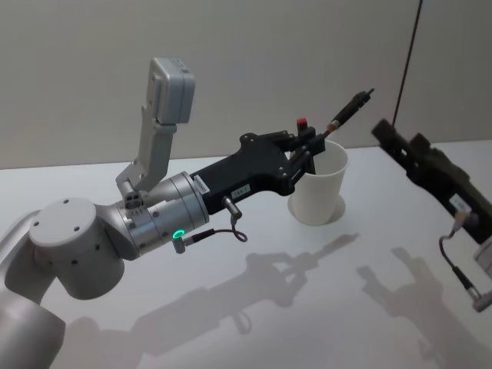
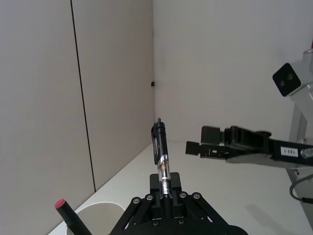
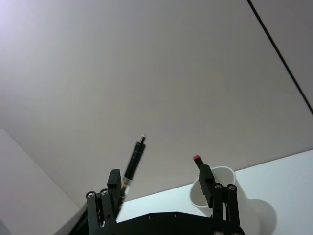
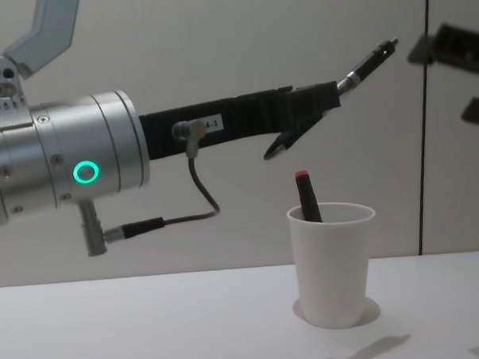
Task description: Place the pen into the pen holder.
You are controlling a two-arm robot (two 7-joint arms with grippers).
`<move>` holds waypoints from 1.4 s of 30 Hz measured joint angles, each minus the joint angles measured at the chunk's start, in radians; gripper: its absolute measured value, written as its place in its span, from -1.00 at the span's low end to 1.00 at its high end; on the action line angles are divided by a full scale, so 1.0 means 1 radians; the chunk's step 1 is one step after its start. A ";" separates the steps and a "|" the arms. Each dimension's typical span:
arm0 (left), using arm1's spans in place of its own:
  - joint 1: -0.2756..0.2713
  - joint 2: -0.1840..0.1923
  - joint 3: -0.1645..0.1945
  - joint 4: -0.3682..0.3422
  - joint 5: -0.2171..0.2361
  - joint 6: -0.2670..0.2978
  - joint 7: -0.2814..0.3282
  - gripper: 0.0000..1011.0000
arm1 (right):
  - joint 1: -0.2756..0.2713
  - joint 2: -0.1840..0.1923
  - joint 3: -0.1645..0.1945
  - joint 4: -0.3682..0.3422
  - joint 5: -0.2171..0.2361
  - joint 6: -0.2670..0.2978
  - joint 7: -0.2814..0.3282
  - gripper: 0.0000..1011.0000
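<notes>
1. A plain beige wall (image 1: 246, 46) fills the upper part of the frame.
2. A thin dark line (image 1: 408, 61) runs down the wall at upper right.
3. A white table (image 1: 384, 227) spans the lower half, with soft grey shadows (image 1: 284, 280) across it.

A black marker (image 4: 307, 196) with a red cap leans inside the pen holder (image 4: 332, 263), its capped end showing above the rim, toward the far edge of a bare white table (image 4: 150, 326). Behind the table's far edge rises a plain beige wall (image 1: 269, 61), crossed from top to bottom by a thin dark line (image 1: 410, 54) near the table's far right corner. Soft grey shadows (image 1: 292, 277) lie across the table's middle and near right part.
</notes>
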 joint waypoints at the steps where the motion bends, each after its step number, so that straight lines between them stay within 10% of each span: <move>1: 0.000 0.000 0.000 0.000 0.000 0.000 0.000 -0.76 | 0.002 -0.001 0.001 -0.002 0.008 0.003 0.000 0.98; 19: 0.000 0.000 0.000 0.000 0.000 0.000 0.000 -0.76 | 0.067 -0.018 0.003 -0.025 0.144 0.063 -0.036 0.98; 42: 0.000 0.000 0.000 0.000 0.000 0.000 0.000 -0.76 | 0.126 -0.069 -0.052 0.024 0.145 0.123 -0.132 0.98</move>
